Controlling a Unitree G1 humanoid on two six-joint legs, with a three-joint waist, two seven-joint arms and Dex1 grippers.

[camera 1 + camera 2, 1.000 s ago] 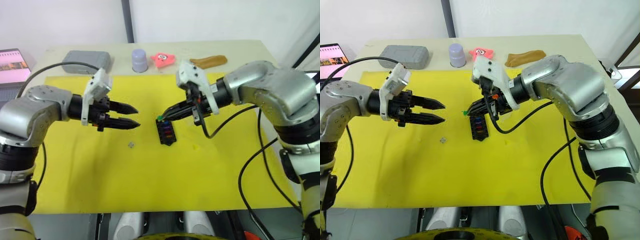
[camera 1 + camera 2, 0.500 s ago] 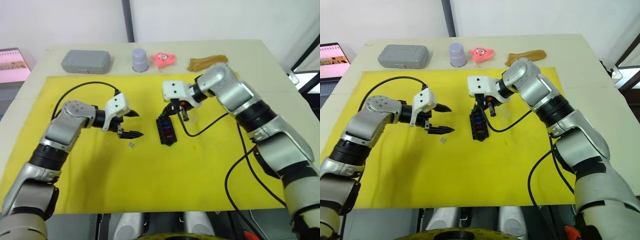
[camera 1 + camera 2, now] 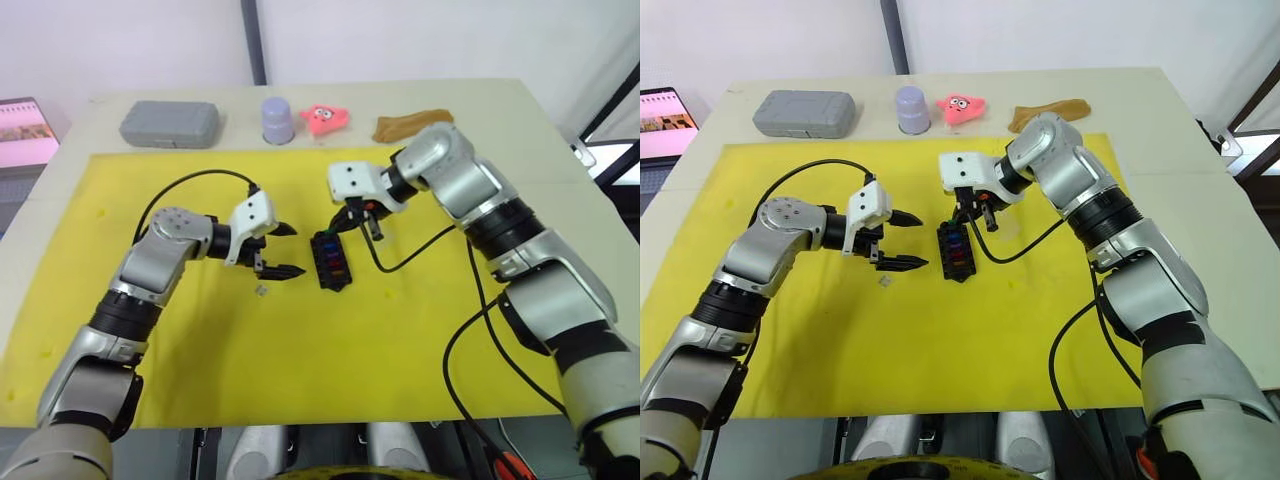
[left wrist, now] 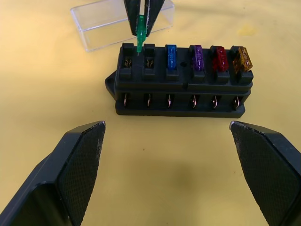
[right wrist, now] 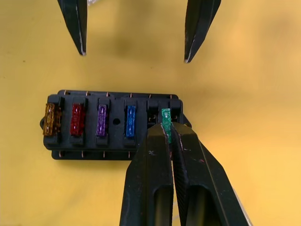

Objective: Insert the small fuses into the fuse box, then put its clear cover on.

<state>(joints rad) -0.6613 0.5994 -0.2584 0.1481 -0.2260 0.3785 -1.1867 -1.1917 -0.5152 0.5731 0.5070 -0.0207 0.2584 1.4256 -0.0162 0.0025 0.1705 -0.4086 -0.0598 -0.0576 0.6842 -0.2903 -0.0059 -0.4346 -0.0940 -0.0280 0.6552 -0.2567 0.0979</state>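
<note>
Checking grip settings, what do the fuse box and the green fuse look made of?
The fuse box looks like matte black moulded plastic, with coppery metal contacts glinting in its slots. The green fuse, pinched in the right gripper, seems translucent plastic, since light glows through it.

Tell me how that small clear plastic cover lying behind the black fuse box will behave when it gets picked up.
The small clear plastic cover looks thin-walled and hollow, so it is probably very light and may skid on the yellow mat if nudged. Its glossy, smooth sides suggest a slippery grip, and squeezing hard could flex it. It lies flat beside the black fuse box, so tipping seems unlikely.
</note>
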